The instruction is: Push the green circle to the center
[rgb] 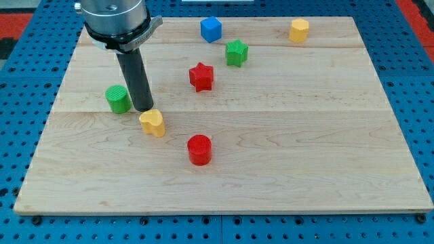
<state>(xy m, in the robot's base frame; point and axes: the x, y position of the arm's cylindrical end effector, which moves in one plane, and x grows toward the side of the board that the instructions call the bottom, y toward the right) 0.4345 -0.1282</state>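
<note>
The green circle stands on the wooden board at the view's left. My tip rests on the board just to the right of the green circle, very close to it, and just above the yellow heart. The dark rod rises from the tip to the arm's metal end at the view's top left.
A red circle lies below the board's middle. A red star and a green star lie above the middle. A blue cube and a yellow hexagon lie near the top edge.
</note>
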